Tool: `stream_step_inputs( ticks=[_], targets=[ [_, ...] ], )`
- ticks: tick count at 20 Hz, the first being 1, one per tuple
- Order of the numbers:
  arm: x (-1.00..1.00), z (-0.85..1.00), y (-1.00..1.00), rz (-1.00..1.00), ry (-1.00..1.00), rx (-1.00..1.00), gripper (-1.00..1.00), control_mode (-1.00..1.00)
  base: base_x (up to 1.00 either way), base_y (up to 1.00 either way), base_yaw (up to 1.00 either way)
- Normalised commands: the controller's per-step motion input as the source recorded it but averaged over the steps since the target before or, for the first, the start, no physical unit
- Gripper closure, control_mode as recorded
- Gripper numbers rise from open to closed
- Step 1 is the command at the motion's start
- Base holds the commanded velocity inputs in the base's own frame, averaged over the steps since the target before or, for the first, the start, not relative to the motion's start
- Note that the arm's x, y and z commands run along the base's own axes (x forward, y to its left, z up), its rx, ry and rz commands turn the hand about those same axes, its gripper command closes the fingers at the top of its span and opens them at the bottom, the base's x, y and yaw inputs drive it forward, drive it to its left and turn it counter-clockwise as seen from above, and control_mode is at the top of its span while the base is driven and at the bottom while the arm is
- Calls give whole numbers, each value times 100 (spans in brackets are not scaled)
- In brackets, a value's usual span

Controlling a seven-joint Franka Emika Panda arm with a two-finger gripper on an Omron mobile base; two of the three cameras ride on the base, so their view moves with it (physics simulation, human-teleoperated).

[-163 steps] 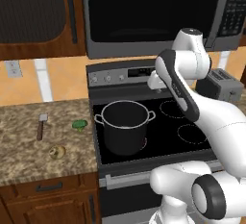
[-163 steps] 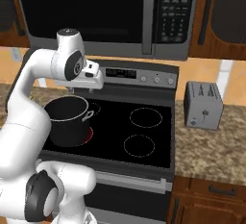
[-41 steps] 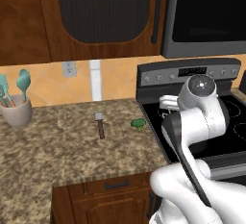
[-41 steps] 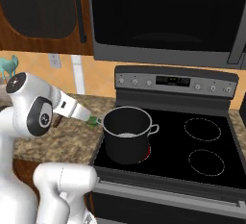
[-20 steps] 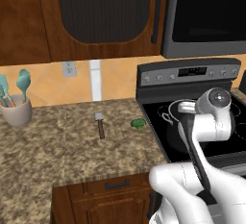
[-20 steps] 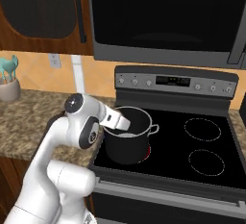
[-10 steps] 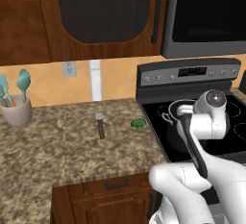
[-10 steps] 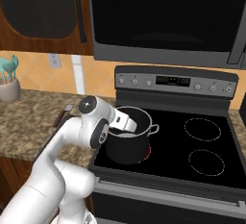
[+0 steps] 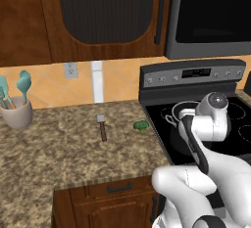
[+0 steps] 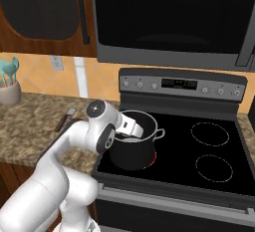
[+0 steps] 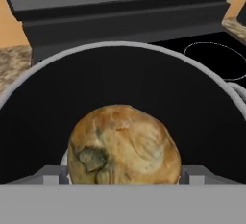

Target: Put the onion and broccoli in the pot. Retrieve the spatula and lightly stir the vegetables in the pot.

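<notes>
The gripper (image 10: 133,128) is over the pot (image 10: 133,152) on the stove (image 10: 209,152). Its fingers (image 11: 53,174) sit wide, one on each side of the onion (image 11: 124,144), and hold it above the dark inside of the pot. On the desk (image 9: 59,153), the broccoli (image 9: 141,125) lies at 3 o'clock from the spatula (image 9: 102,126), well apart. A cup (image 9: 17,115) of teal spoons stands far at 9 o'clock.

At the left edge a beige utensil holder (image 9: 18,114) stands on the speckled granite counter (image 9: 59,148), with teal spoons (image 9: 23,82) inside. A white outlet (image 9: 71,69) is on the orange backsplash. At the right, the black stove (image 10: 209,151), with a microwave (image 10: 174,17) above.
</notes>
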Motion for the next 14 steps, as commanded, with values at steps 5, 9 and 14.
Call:
stream_step_inputs(
  ticks=[5, 9, 14],
  targets=[
    [0, 17, 0, 1, 0, 0, -100, -100, 0, 0, 0],
    [0, 33, 0, 0, 0, 0, -100, -100, 0, 0, 0],
    [-64, 52, 5, 0, -4, 0, -100, -100, 0, 0, 0]
  ],
)
